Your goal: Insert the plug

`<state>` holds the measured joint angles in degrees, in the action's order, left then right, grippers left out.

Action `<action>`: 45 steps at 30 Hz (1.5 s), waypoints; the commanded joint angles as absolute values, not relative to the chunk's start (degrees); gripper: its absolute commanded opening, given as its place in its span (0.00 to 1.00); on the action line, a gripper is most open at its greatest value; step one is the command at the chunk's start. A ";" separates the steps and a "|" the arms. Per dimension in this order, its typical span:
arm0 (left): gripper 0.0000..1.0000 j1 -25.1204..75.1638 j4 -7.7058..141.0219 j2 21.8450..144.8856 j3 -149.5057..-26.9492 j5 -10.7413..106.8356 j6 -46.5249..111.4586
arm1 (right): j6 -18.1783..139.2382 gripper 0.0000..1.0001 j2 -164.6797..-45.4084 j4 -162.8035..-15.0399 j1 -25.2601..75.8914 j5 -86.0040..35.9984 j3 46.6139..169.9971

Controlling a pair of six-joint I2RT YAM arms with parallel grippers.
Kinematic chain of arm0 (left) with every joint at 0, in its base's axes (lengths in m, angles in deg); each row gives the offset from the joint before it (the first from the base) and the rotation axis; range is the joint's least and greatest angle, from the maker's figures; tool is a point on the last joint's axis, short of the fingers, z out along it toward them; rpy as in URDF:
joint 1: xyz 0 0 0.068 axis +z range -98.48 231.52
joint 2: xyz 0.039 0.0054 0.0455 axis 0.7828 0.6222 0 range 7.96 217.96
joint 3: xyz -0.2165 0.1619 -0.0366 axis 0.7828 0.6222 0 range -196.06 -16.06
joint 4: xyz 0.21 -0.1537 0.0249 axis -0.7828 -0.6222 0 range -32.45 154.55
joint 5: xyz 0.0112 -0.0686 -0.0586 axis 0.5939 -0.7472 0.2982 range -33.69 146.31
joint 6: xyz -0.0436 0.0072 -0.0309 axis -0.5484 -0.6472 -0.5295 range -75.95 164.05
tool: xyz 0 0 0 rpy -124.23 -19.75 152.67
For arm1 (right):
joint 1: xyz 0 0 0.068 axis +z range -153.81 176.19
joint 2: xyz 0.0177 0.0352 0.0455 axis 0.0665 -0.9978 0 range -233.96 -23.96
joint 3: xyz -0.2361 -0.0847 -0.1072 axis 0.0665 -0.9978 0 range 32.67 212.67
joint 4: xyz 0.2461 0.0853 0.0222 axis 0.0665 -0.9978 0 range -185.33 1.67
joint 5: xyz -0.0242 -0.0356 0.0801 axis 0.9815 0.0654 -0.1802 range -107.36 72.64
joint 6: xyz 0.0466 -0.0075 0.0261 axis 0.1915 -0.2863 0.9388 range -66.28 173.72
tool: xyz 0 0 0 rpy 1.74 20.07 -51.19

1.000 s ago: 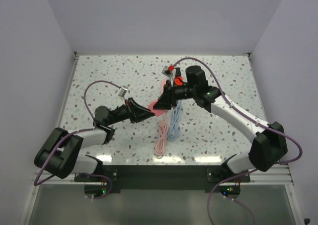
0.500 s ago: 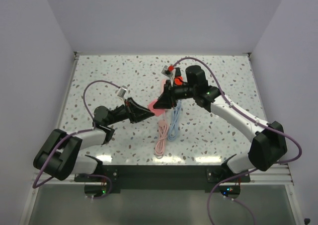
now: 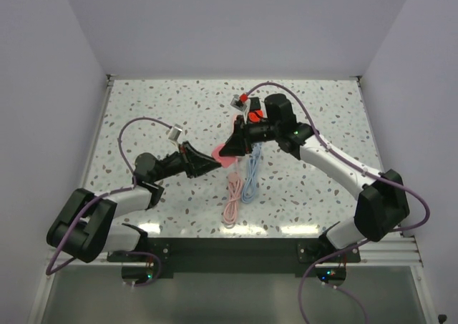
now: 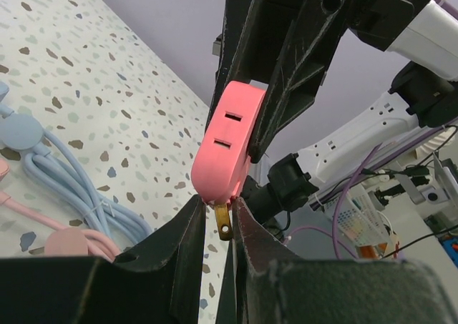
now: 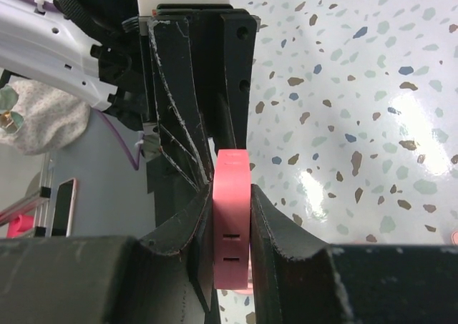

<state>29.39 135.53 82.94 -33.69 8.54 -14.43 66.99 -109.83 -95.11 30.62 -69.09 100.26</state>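
A pink plug (image 4: 227, 141) with two slots in its face and a brass prong (image 4: 224, 220) at its lower end hangs above the table between both arms. My left gripper (image 4: 218, 202) is shut on its prong end. My right gripper (image 5: 231, 195) is shut on the flat sides of the same pink plug (image 5: 231, 231). From above, the two grippers meet tip to tip at mid-table, left gripper (image 3: 215, 160) and right gripper (image 3: 230, 149), with the pink plug (image 3: 225, 157) barely showing between them.
A coiled pink cable (image 3: 232, 195) and a coiled blue cable (image 3: 250, 179) lie on the speckled table (image 3: 157, 109) just below the grippers. White walls close off the table on the left, the right and the far side.
My right gripper's jaws have come together on the pink plug, and the right arm has shifted slightly. The left arm has held still with its grip.
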 commanded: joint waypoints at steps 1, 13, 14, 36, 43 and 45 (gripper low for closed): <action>0.11 29.37 173.10 82.14 -35.31 11.40 -13.96 | 68.39 0.00 -108.61 -96.76 31.87 -66.68 101.23; 0.90 33.68 173.01 85.92 -31.71 8.85 -12.39 | 69.89 0.00 -106.75 -107.13 30.20 -40.62 110.27; 0.90 34.11 172.49 85.66 -30.75 9.20 -11.51 | 69.89 0.00 -107.37 -108.09 30.29 -38.04 111.32; 0.90 34.29 173.27 90.93 -35.65 13.95 -9.74 | 74.19 0.00 -110.54 -102.83 31.34 -52.77 110.11; 0.86 34.21 173.19 89.08 -39.26 9.83 -12.03 | 74.81 0.00 -109.66 -98.70 31.34 -61.30 107.82; 0.82 34.21 173.19 88.65 -39.70 8.68 -12.29 | 75.07 0.00 -109.31 -96.95 31.34 -64.46 107.03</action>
